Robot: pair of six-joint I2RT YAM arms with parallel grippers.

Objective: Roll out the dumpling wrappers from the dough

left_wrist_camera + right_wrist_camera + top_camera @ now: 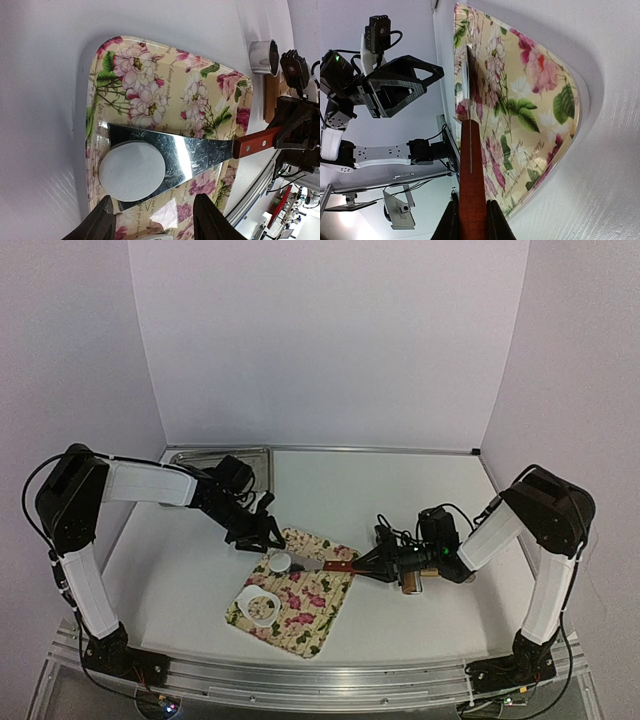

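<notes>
1. Top: I see one wrapper [281, 562] lying on the spatula [325, 565] blade, over the tray [300, 625] on the counter [420, 500].
2. Left wrist: left end effector [154, 202] spread wide, empty, close by the wrapper.
3. Right wrist: right end effector [471, 207] narrow, clamped on the spatula handle.

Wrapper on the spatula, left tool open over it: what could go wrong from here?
The wrapper overhangs the edge of the spatula; a tilt could slide it onto the floral tray.
The left tool, open over it, may dent or fold the disc on closing.
The right tool grips only the handle, so pressing down could lever the blade.
</notes>
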